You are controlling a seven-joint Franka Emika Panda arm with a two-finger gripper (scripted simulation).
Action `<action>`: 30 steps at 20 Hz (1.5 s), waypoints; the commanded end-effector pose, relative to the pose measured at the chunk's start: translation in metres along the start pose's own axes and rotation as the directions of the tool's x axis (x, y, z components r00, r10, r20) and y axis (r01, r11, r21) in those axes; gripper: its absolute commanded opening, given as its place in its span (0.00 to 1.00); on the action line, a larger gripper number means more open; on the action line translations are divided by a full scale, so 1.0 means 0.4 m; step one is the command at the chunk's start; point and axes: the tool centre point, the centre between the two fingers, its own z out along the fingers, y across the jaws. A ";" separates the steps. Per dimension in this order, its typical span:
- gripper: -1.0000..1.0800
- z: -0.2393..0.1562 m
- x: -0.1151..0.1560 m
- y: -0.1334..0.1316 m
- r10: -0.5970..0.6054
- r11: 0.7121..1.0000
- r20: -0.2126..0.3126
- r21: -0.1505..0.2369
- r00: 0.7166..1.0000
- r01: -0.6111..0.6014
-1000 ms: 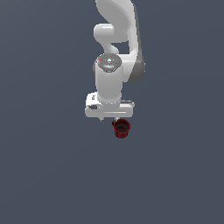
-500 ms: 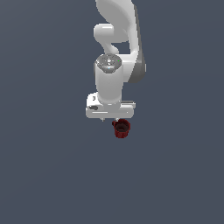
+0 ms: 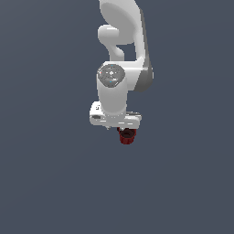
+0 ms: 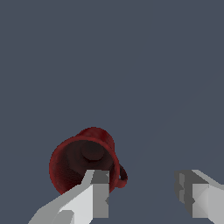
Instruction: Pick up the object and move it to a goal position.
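Under our white hand, little has shifted since a second ago: gripper [image 4: 142, 194] fingers spread, one above the red cup [image 4: 83, 159], whose dark hollow holds nothing.

Setting: simulated test scene, not a real room.
Evidence: flat, uniform slate-grey backdrop on all sides; smooth, untextured white robot arm [image 3: 121, 68]; blocky rendered surfaces.
Furnishings: none discernible.
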 end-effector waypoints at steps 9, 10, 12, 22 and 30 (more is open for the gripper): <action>0.62 0.046 0.042 -0.033 0.282 0.957 0.167 0.026 0.945 -0.290; 0.62 0.051 0.045 -0.038 0.308 0.948 0.185 0.024 0.933 -0.318; 0.62 0.060 0.051 -0.047 0.360 0.928 0.222 0.018 0.906 -0.373; 0.62 0.102 0.066 -0.101 0.570 0.798 0.397 -0.061 0.719 -0.599; 0.62 0.126 0.063 -0.145 0.675 0.690 0.501 -0.168 0.542 -0.704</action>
